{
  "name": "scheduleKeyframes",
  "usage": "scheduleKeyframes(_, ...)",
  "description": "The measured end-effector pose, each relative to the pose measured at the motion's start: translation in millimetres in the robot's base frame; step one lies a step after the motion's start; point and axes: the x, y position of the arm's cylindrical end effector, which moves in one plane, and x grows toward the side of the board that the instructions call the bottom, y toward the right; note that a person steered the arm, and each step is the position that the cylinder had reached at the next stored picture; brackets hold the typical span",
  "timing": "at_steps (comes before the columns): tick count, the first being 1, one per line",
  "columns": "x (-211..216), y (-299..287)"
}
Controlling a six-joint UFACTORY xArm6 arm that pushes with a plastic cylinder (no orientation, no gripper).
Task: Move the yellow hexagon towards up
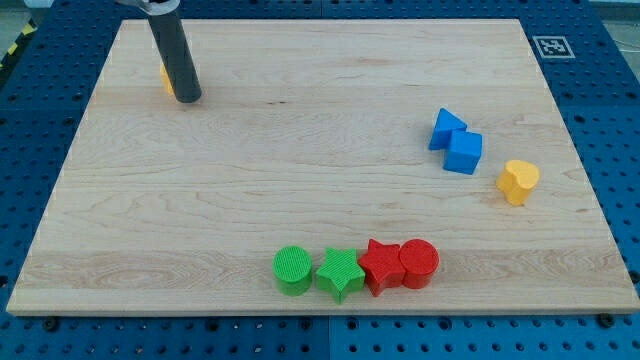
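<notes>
Dark grey cylindrical rod [175,55], blunt rounded tip [189,99]

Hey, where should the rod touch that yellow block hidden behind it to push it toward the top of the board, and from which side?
Press my tip on the yellow block's bottom-facing side, coming from the view's bottom. Only a sliver shows left of the rod, so its shape is unclear. My tip sits just right of it, and probably has to circle below first.

1. Top-left of the board [300,150]: my tip [188,98] sits against the yellow block [165,78], which peeks out on the rod's left
2. Far right: the blue triangle [446,127] touches the blue cube [464,152] below it, with the yellow heart [518,181] near, lower right
3. Along the bottom, a touching row, left to right: green cylinder [292,270], green star [340,273], red star [381,265], red cylinder [419,263]
</notes>
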Motion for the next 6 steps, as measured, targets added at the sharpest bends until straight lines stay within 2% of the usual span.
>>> scheduleKeyframes(1,38,1)
scheduleKeyframes(2,18,-18)
scheduleKeyframes(4,-59,-22)
scheduleKeyframes(5,-48,-18)
scheduleKeyframes(6,-59,-18)
